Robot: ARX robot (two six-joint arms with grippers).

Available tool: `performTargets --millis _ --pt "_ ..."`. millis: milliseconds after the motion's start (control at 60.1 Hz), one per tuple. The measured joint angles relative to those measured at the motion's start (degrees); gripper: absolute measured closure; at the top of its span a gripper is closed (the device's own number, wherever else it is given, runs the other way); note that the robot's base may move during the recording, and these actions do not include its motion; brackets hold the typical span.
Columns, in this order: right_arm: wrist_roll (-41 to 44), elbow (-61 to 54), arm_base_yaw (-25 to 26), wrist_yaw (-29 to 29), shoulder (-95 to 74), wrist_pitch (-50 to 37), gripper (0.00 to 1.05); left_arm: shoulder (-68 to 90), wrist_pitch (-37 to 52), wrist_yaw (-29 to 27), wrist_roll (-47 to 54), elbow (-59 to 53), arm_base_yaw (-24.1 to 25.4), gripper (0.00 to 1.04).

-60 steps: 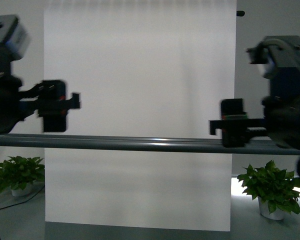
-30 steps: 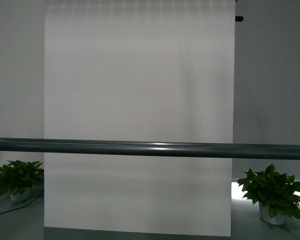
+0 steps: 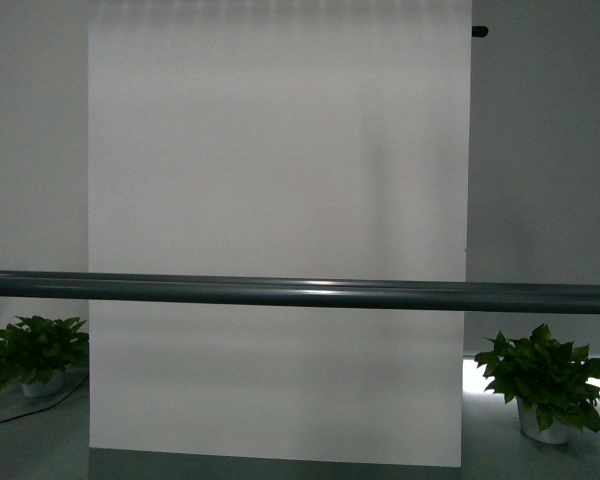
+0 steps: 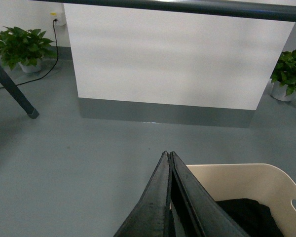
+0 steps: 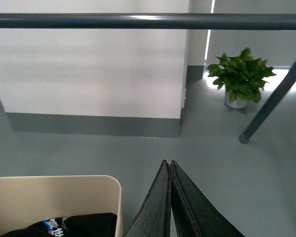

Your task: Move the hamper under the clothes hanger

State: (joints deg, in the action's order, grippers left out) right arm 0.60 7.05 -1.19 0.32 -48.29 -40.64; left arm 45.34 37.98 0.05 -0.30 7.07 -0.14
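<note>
A potted plant (image 3: pixel 32 352) stands at the left and another plant (image 3: pixel 542 378) at the right, with the clothes hanger (image 3: pixel 300 293) rail crossing a white board (image 3: pixel 280 200) between them. Both the left gripper (image 4: pixel 168 160) and the right gripper (image 5: pixel 167 167) hang closed and empty above the floor (image 4: pixel 89 168), on either side of the hamper (image 4: pixel 237 180), which holds dark clothes (image 4: pixel 246 217).

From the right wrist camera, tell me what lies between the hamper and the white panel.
Only bare grey floor shows between the hamper and the white panel in the right wrist view.
</note>
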Motion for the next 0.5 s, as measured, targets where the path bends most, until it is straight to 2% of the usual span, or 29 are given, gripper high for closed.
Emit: performTargets --millis 383,416,499 --pt "-0.02 -4.09 1.07 -0.22 11.76 7.52 1.03 -11.13 -7.08 -0.02 0.00 -4.04 0.00 1.01" --pt "-0.02 -5.38 1.07 -0.22 12.09 5.90 1.03 -12.61 -8.24 -0.02 0.00 -4.39 0.00 1.01" --pt "-0.02 -6.73 1.07 -0.22 13.97 7.21 1.03 -13.70 -6.99 0.07 0.00 -6.03 0.00 1.01"
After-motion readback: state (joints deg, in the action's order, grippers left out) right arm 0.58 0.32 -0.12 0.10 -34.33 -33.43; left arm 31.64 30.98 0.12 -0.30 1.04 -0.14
